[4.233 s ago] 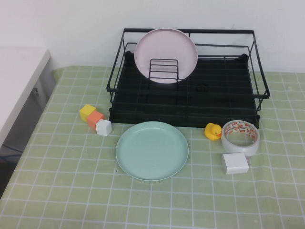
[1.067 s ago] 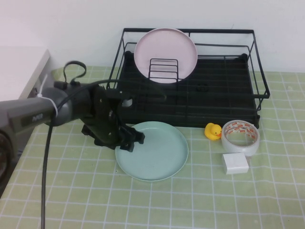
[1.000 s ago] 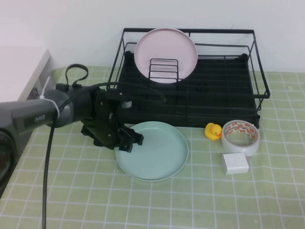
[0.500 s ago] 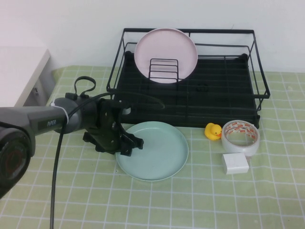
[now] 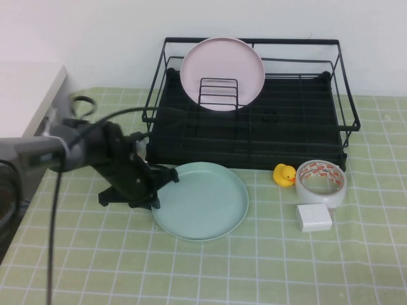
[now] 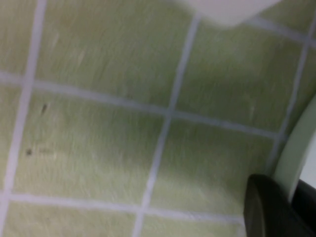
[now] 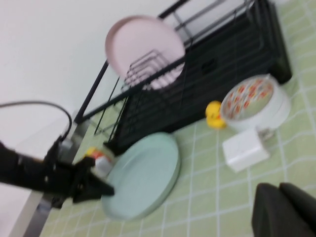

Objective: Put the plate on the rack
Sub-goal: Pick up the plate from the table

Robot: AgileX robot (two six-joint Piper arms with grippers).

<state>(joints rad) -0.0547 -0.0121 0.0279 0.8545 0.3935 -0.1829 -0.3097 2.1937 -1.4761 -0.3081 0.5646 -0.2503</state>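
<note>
Dark gripper fingertip (image 6: 269,207) touches the plate (image 6: 296,153) rim on checked cloth (image 6: 98,123).

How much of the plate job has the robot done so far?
Nothing is finished yet. The green plate lies flat on the table in front of the rack; only the pink plate stands inside. In hand: the left gripper is low at the green plate's left rim, closed on its edge. The right gripper waits off to the side. Left: lift and stand the plate in the rack.

A pale pink plate (image 5: 222,73) stands upright against wire loops. On the green checked tablecloth (image 5: 267,267) are a yellow rubber duck (image 5: 284,175), a tape roll (image 5: 322,182) and a white block (image 5: 314,217).
</note>
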